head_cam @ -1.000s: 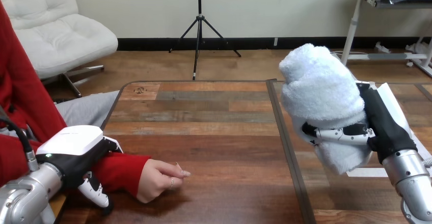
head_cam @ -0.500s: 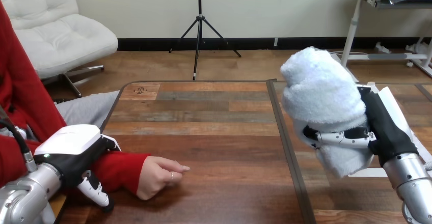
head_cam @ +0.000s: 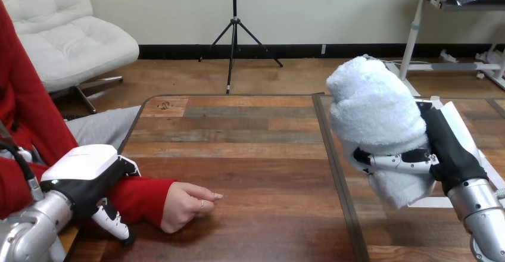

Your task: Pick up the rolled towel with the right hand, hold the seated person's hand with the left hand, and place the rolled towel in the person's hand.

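A white rolled towel (head_cam: 372, 104) stands upright above the table's right part, with my right hand (head_cam: 446, 149) shut on it; its thumb crosses the towel's lower front. At the lower left my left hand (head_cam: 83, 172) lies over the person's red-sleeved forearm (head_cam: 140, 196), and its fingers (head_cam: 113, 221) curl down round the sleeve's near side. The person's hand (head_cam: 184, 205) rests on the table just right of my left hand, loosely closed, with its fingers pointing right. The towel is well apart from that hand, to its right and higher.
The wooden table (head_cam: 250, 137) has a dark seam (head_cam: 330, 155) running front to back, left of the towel. A white sheet (head_cam: 455, 110) lies on the table under my right arm. Bare wood spans the middle between the person's hand and the towel.
The person's fingers have stretched a little to the right. My right hand with the towel has barely shifted, and my left hand stays on the forearm.
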Motion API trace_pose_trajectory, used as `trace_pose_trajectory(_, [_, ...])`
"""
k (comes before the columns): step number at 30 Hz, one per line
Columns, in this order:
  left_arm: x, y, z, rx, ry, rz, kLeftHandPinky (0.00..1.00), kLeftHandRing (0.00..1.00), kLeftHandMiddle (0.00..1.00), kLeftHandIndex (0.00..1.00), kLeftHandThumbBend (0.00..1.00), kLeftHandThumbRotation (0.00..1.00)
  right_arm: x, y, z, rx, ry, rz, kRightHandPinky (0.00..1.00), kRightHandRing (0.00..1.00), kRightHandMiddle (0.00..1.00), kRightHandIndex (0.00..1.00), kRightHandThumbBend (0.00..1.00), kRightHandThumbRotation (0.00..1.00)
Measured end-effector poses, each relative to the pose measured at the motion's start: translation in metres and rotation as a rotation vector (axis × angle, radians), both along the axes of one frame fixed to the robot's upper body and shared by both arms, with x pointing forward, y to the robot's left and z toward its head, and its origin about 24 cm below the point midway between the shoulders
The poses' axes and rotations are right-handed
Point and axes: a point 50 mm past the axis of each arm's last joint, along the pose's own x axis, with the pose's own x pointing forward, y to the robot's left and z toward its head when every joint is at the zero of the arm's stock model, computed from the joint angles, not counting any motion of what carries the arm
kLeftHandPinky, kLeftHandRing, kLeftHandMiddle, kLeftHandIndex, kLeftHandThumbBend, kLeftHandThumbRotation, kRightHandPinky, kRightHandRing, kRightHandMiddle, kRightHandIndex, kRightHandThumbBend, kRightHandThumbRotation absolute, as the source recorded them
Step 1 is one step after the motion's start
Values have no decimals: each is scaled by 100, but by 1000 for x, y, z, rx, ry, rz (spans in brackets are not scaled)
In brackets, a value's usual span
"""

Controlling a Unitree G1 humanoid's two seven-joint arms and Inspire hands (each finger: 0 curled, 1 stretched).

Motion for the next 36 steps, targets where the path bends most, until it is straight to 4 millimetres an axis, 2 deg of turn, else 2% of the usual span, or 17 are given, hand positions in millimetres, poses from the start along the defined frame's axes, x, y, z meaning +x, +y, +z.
trace_pose_trajectory(24, [-3, -7, -15, -101, -68, 10, 26, 31, 35, 35, 78, 0, 1, 1, 2, -1, -9, 5, 21, 27, 35, 44, 73, 0])
trace_pose_trajectory(36, [-4, -9, -17, -119, -78, 5, 26, 30, 33, 33, 77, 0, 1, 1, 2, -1, -7, 3, 19, 25, 34, 44, 73, 0])
